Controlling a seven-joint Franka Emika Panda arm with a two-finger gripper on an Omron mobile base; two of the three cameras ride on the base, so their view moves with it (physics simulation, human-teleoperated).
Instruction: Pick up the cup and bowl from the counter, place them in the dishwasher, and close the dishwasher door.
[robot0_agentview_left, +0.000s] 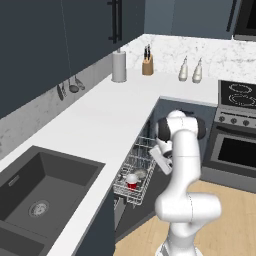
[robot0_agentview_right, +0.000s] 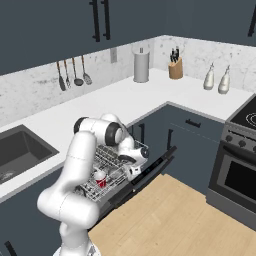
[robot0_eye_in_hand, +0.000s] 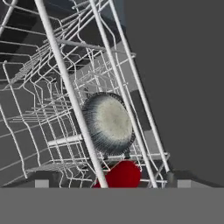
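Note:
The dishwasher's white wire rack (robot0_agentview_left: 129, 169) (robot0_agentview_right: 107, 165) is pulled out over the lowered dishwasher door (robot0_agentview_right: 152, 171). In the rack stand the red cup (robot0_agentview_left: 131, 183) (robot0_agentview_right: 100, 179) (robot0_eye_in_hand: 124, 174) and, beside it, the light grey bowl (robot0_agentview_left: 140, 173) (robot0_agentview_right: 114, 173) (robot0_eye_in_hand: 108, 124), tipped on its side between the wires. My gripper (robot0_agentview_left: 159, 159) (robot0_agentview_right: 136, 169) (robot0_eye_in_hand: 107, 181) hangs open just outside the rack's front edge, above the door, with nothing between its fingers. The white counter (robot0_agentview_left: 95, 120) (robot0_agentview_right: 120, 97) runs behind it.
A sink (robot0_agentview_left: 40, 190) lies at the left of the counter. A paper towel roll (robot0_agentview_left: 119, 66), a knife block (robot0_agentview_left: 147, 64) and two bottles (robot0_agentview_left: 190, 70) stand in the far corner. The oven with its stovetop (robot0_agentview_left: 235, 135) is at the right, over wooden floor (robot0_agentview_right: 175, 215).

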